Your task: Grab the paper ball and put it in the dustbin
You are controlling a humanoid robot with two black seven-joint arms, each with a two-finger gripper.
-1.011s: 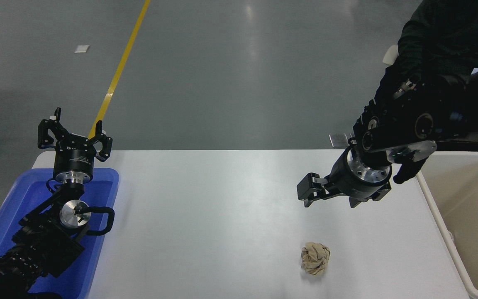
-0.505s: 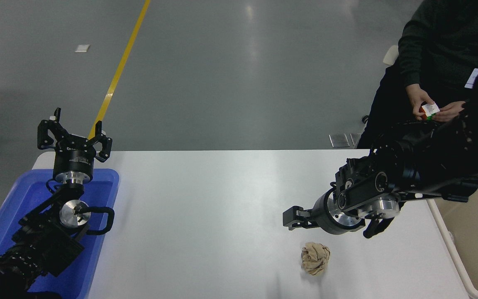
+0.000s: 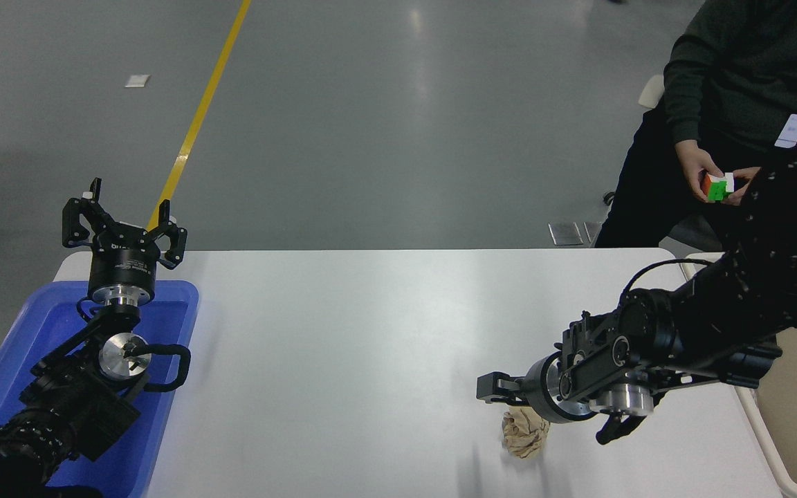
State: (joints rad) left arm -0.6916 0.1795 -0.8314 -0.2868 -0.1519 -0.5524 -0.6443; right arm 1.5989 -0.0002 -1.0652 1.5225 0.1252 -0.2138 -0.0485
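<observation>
The tan-brown paper ball lies on the white table near the front right. My right gripper is low over the ball's top and looks open. One finger sticks out to the left just above the ball; the other shows below the wrist, to the right of the ball. The ball's upper right is covered by the wrist. The beige dustbin stands at the table's right end, mostly hidden behind my right arm. My left gripper is parked open at the far left.
A shallow blue tray lies under my left arm at the table's left end. A person stands at the far right corner, their hands holding a small coloured cube. A yellow floor line runs beyond the table.
My right arm has come down and toward the front, from high above the table to just over the paper ball. The ball has not moved. The left arm is unchanged.
</observation>
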